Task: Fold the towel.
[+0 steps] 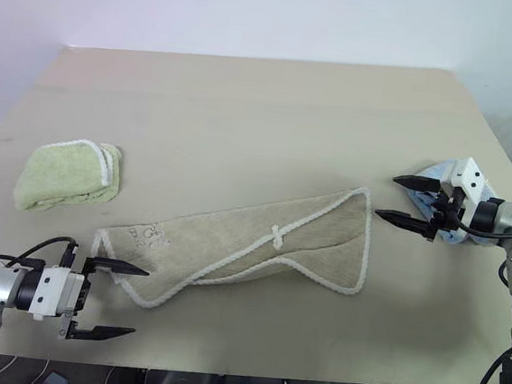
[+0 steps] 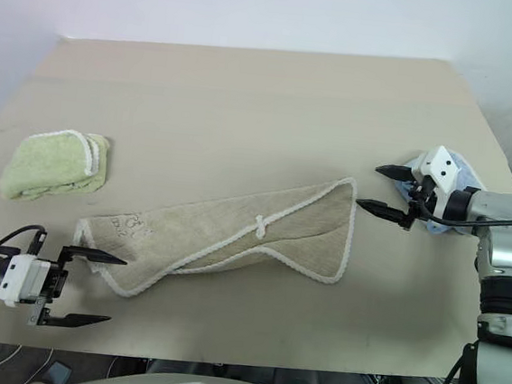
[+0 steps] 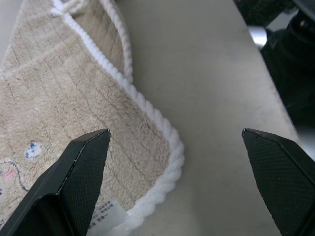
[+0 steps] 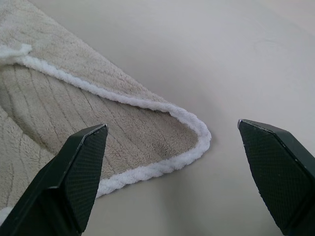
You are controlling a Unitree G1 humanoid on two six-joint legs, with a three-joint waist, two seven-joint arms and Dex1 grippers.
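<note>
Beige towel (image 1: pixel 260 247) lies loosely folded on the table (image 1: pixel 246 109).
Left gripper (image 1: pixel 108 299) and right gripper (image 1: pixel 405 200) gape wide, empty, one at each end.

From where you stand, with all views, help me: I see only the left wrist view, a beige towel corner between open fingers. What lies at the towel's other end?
Observer: The right gripper hangs open beside the towel's far corner, not touching it.
Operator: Anything else on the table?
Observer: A folded light-green towel lies apart, on the left.
Operator: And near the right gripper?
Observer: A light-blue cloth sits partly hidden behind it.
</note>
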